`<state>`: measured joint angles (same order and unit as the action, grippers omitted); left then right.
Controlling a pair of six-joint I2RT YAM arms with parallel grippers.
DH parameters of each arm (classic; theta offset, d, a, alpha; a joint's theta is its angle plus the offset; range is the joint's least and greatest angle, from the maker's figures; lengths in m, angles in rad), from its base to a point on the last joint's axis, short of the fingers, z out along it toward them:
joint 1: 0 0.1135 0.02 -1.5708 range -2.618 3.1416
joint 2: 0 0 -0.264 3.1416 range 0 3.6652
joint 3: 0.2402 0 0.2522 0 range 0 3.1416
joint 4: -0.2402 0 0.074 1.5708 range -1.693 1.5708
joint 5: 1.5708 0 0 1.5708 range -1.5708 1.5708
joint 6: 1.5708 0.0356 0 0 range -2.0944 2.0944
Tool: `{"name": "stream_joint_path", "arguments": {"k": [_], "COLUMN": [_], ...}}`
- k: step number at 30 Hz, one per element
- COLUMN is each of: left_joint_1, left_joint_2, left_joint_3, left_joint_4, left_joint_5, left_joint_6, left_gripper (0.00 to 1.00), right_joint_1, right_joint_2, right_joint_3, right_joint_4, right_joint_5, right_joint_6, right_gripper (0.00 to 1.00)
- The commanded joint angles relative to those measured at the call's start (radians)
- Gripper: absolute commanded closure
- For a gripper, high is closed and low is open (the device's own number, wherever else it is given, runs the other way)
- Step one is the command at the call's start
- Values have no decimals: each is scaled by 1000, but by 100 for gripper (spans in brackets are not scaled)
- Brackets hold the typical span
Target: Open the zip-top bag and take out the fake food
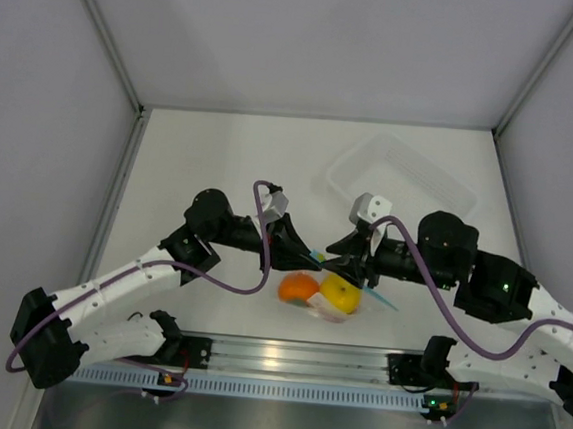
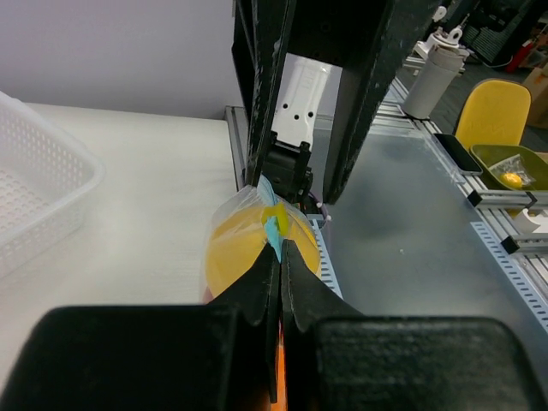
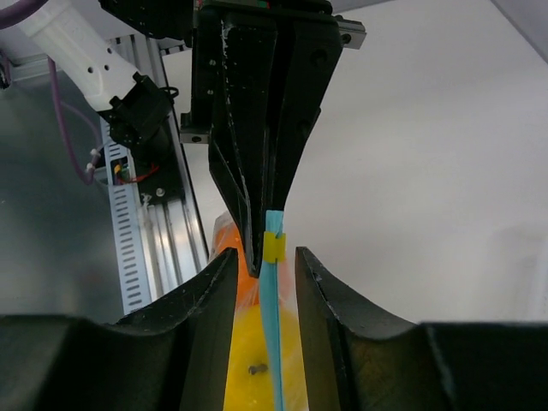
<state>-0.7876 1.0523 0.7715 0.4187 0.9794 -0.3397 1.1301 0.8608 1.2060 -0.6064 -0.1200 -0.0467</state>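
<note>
The small crinkly clear plastic zip-top bag (image 1: 321, 306) sags on the white worktop (image 1: 201, 157). Inside it are a round yellow toy fruit (image 1: 341, 294) and a round orange toy fruit (image 1: 298, 288). At the bag's far edge the left gripper (image 2: 276, 248) has its jaws clamped on the bag's light blue zip strip (image 3: 274, 342), at a small yellow slider (image 3: 273, 248). The right gripper (image 3: 266, 254) faces it there, jaws parted and straddling the strip without pinching it. Well beyond the bag, to the right, sits a rigid clear rectangular tray (image 1: 402, 179).

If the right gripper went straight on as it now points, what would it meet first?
Probably the left gripper, shut on the blue strip of the zip-top bag just ahead; depth is unclear.
</note>
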Motion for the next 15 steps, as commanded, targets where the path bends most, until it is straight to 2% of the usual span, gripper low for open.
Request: {"name": "stream_joint_path", "arguments": {"k": [1,6,9,10,15], "left_joint_1": [-5,-4,-5,-6,-4], "left_joint_2": [-3,-5,-11,-12,-32], "left_joint_3": [41,40,35,31,20], "left_joint_4": [68,68,68,68,68], "left_joint_5": [42,61,58,50,35], "left_joint_6": [4,4,8,11,25], "left_gripper": [100,100,100,100,100], "right_joint_1": [20,19,19,19,17], "right_joint_2": [38,61,78,80,73], "right_joint_3": [30,21,23,21,1], "right_joint_4": [106,135,139,138,143], "right_joint_5": [-72,-112,-124,-128,-125], "right_joint_6": [39,76,76,74,71], "right_gripper": [65,64,70,78,79]}}
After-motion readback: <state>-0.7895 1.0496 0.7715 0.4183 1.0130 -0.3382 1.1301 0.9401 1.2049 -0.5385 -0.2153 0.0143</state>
